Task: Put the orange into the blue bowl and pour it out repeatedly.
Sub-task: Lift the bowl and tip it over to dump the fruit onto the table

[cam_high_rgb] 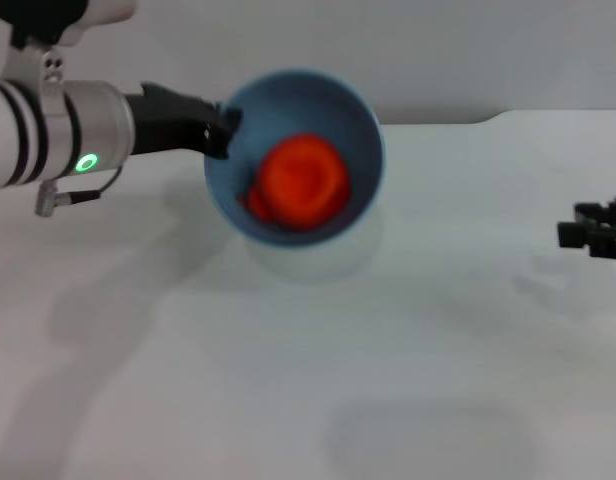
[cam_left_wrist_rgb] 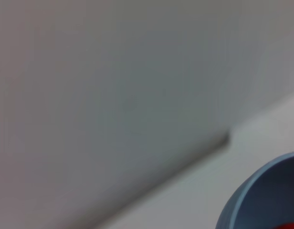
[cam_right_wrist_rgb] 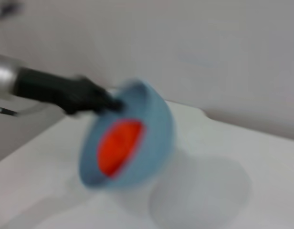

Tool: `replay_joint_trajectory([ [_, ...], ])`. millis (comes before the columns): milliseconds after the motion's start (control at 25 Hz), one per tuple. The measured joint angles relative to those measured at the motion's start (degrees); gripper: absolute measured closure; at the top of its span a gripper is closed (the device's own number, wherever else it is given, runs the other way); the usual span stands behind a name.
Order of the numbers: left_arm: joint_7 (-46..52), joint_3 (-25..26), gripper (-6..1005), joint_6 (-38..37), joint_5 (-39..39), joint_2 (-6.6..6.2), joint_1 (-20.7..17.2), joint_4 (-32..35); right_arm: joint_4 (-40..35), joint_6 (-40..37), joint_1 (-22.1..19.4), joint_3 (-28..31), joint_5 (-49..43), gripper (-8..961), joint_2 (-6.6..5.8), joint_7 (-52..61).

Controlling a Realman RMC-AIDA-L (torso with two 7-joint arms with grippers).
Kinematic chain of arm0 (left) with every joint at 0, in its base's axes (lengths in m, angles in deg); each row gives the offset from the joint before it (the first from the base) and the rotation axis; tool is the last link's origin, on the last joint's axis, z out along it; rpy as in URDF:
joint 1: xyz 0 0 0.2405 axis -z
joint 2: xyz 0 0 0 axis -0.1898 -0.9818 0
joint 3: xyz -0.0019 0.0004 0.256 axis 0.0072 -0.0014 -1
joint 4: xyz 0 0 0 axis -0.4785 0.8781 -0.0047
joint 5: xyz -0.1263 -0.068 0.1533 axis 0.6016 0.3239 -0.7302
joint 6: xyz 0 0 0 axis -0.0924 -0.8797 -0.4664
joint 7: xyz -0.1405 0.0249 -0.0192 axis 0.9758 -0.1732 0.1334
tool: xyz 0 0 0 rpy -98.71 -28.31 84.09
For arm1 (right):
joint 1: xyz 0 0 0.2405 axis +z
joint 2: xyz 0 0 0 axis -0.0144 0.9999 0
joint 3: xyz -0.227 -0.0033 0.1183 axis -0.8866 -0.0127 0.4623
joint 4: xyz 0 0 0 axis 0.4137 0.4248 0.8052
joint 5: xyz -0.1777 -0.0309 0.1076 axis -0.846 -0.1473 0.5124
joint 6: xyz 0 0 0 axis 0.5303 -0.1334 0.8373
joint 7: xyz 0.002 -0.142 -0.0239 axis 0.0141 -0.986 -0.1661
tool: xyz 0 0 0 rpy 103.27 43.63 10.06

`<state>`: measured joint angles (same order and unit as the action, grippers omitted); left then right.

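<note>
Head view: left gripper (cam_high_rgb: 220, 128) pinching tilted blue bowl (cam_high_rgb: 360, 130) rim, orange (cam_high_rgb: 306, 180) inside, no legible writing

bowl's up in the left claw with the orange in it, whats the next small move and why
Probably tip further: the left claw grips the blue bowl by its rim, lifted and tilted above the table, yet the orange sits inside. The right claw is moving above the table at the head view's right edge.
</note>
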<state>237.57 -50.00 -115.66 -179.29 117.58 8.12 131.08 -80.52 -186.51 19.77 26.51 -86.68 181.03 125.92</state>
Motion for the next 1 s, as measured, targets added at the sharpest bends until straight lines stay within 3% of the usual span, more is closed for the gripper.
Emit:
replay_joint_trajectory([
  [40, -1.42, -1.74, 1000, 4.04, -0.14, -0.05, -2.54, 1.74, 0.78, -0.05, -0.17, 0.94, -0.49, 520, -0.1, 0.0],
  [80, -5.57, -6.1, 1000, 13.05, -0.56, -0.12, -7.35, 4.2, 2.32, 0.09, -0.55, 2.45, -1.13, 520, -0.2, -0.23],
  [120, -5.57, -6.1, 1000, 13.05, -0.56, -0.12, -7.35, 4.2, 2.32, 0.09, -0.55, 2.45, -1.13, 520, -0.2, -0.23],
  [320, -22.13, -21.61, 1001, 39.64, -1.07, -0.07, -16.73, 4.6, 4.41, 0.39, -1.21, 3.46, -1.3, 520, -0.33, -0.78],
  [480, -35.61, -31.67, 1001, 55.34, -2.16, -0.08, -19.47, 1.85, 4.98, 0.41, -1.16, 3.53, -1.34, 519, -0.4, -1.31],
  [520, -39.24, -35.83, 1001, 62.15, -3.95, -0.08, -19.91, -0.23, 4.99, 0.42, -1.17, 3.55, -1.35, 519, -0.4, -1.34],
  [560, -39.24, -35.83, 1001, 62.15, -3.95, -0.08, -19.91, -0.23, 5.0, 0.41, -1.18, 3.56, -1.35, 519, -0.41, -1.34],
  [640, -43.32, -41.11, 1001, 73.15, -7.08, 0.08, -19.9, -4.95, 5.07, 0.42, -1.21, 3.58, -1.37, 519, -0.39, -1.35],
  [720, -46.89, -46.33, 1001, 86.79, -9.24, 0.55, -18.62, -12.16, 5.67, 0.45, -1.11, 3.61, -1.36, 519, -0.32, -1.36],
  [800, -51.45, -52.7, 1001, 103.17, -9.27, 0.86, -15.04, -21.72, 6.81, 0.53, -0.91, 3.6, -1.29, 519, -0.29, -1.36],
  [880, -55.02, -56.8, 1001, 116.36, -8.56, 0.87, -12.64, -27.06, 7.56, 0.81, -0.8, 3.62, -1.24, 518, -0.37, -1.36],
  [960, -57.64, -58.43, 1001, 123.37, -8.24, 0.82, -11.93, -28.7, 7.71, 0.94, -0.8, 3.62, -1.19, 518, -0.37, -1.36],
  [1000, -57.64, -58.43, 1001, 123.37, -8.24, 0.82, -11.93, -28.7, 7.71, 1.02, -0.82, 3.63, -1.08, 518, -0.35, -1.36],
])
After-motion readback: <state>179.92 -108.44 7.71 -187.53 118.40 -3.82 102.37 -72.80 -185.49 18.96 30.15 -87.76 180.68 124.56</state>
